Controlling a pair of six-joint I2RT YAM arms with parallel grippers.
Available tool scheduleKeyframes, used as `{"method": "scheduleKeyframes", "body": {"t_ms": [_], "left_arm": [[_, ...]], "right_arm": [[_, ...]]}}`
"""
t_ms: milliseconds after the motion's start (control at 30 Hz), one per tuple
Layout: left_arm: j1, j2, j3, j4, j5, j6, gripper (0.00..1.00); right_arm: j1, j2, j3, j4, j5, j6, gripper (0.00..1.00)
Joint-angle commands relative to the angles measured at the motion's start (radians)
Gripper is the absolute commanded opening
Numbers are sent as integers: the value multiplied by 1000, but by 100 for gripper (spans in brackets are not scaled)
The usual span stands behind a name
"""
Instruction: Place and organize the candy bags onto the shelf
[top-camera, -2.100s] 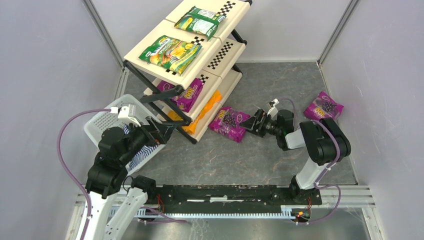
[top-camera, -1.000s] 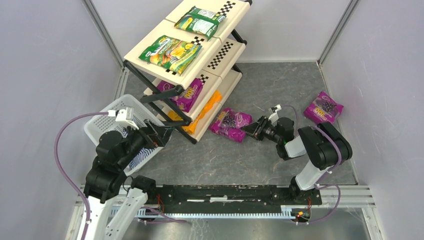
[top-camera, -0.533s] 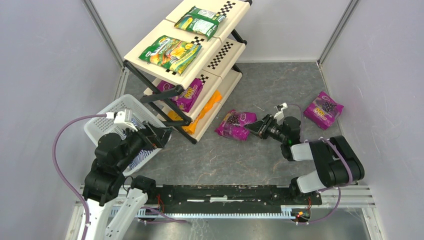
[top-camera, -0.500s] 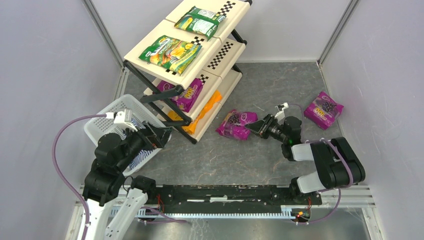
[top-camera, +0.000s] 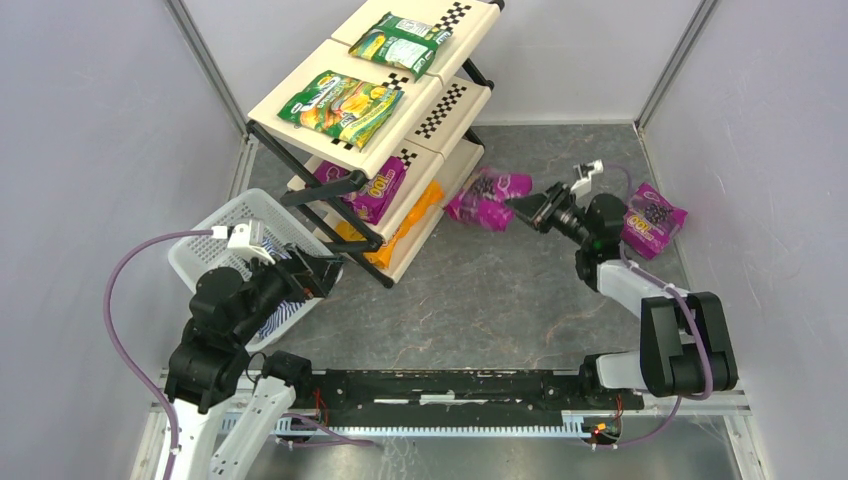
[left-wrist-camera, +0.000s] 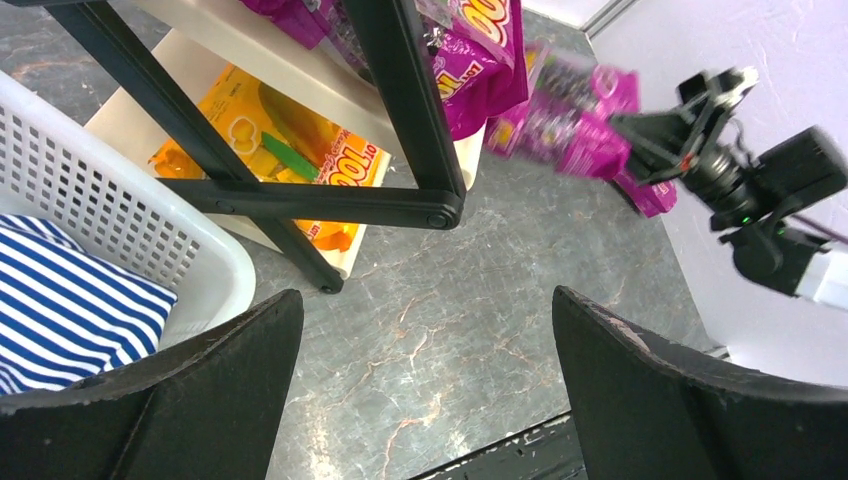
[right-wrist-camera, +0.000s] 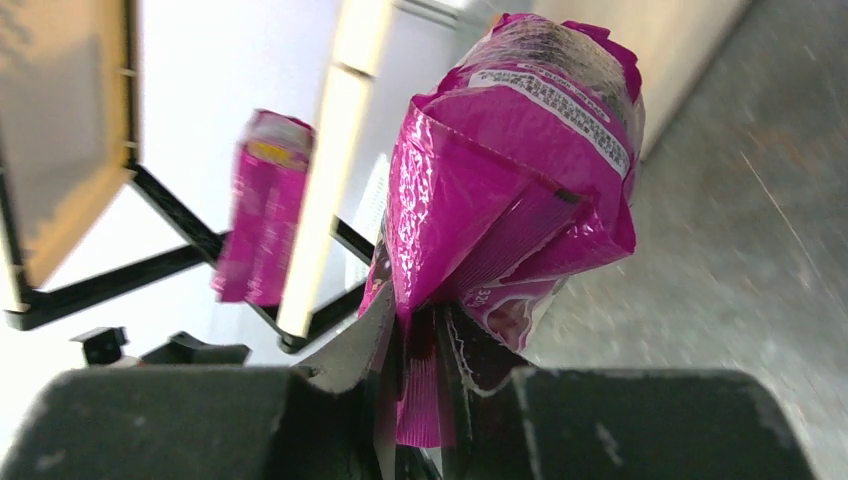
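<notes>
Overhead, your right gripper (top-camera: 524, 206) reaches toward the right end of the shelf (top-camera: 452, 100), clamped on one edge of a purple candy bag (top-camera: 488, 188) that sits just beside the lower tiers. Only the right wrist camera shows the grip itself: there the fingers (right-wrist-camera: 350, 345) pinch the bag's crimped seam and the packet (right-wrist-camera: 510, 170) bulges upward past them. The left wrist camera catches the same bag (left-wrist-camera: 570, 110) blurred, so its print is unreadable. Whether it clears the floor is hard to judge from any view. Your left gripper (top-camera: 318, 268) hangs over the white basket (top-camera: 225, 245), its jaws wide apart and holding nothing. Its own camera shows what the top view half hides, an orange bag (left-wrist-camera: 270, 140) on the bottom tier and a blue-striped cloth (left-wrist-camera: 70, 310) in the basket. From above you also see two green bags (top-camera: 342, 105) on the top tier, a purple bag (top-camera: 372, 190) on the middle tier partly behind the frame, and a last purple bag (top-camera: 655, 218) on the floor by the right wall, partly covered by the right arm.
</notes>
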Motion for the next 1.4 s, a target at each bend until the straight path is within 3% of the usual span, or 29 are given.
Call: {"method": "scheduleKeyframes", "body": {"t_ms": [0, 367, 967, 1367], "left_arm": [[4, -10, 44, -16, -27, 57, 100], [5, -4, 42, -19, -46, 82, 100], [4, -34, 27, -17, -82, 112, 100], [4, -50, 10, 10, -102, 94, 100]], "right_arm": [[-2, -54, 196, 125, -8, 72, 1], [38, 65, 493, 161, 58, 153, 1], [265, 487, 902, 101, 199, 109, 1], [359, 615, 939, 130, 242, 133, 4]]}}
